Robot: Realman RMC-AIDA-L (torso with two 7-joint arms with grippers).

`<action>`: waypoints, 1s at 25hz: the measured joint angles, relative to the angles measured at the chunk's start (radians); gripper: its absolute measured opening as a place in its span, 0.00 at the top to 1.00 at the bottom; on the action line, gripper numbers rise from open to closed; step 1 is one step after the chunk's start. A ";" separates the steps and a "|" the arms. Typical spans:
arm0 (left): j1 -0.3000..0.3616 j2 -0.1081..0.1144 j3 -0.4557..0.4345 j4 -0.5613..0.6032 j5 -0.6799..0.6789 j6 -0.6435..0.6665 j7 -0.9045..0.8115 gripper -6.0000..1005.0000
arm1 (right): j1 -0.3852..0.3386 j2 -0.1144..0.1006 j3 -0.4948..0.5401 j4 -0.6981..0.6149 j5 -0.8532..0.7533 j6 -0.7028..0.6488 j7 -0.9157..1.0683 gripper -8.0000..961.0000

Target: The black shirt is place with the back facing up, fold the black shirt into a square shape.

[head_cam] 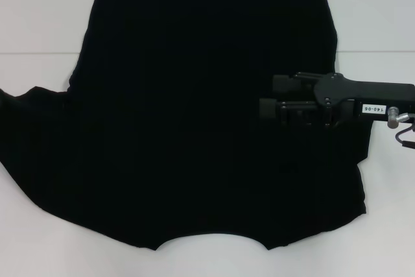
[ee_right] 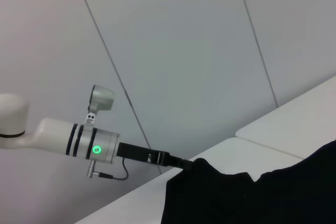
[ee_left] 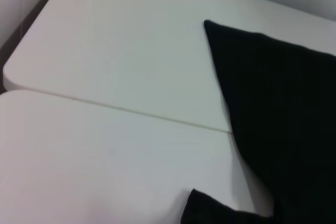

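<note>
Shirt lies flat on the white table, plain black side up, one sleeve spread out at my left. My right gripper reaches in sideways over its right half; jaws wide open. My left gripper sits at the sleeve edge, apparently pinching it.

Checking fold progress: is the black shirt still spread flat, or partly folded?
Partly folded: the black shirt shows its left sleeve spread; the right side ends straight beneath the right gripper.
</note>
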 joint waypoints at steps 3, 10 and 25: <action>0.007 0.000 0.000 0.015 -0.002 0.002 -0.004 0.99 | -0.005 0.000 0.000 0.000 0.004 0.000 0.000 0.07; 0.011 -0.001 0.001 0.020 0.009 0.003 -0.007 0.99 | -0.008 0.000 0.000 0.000 0.010 0.000 0.000 0.07; 0.026 -0.005 0.000 0.024 0.019 0.024 -0.010 0.99 | -0.003 0.000 0.000 0.000 0.011 0.004 -0.002 0.07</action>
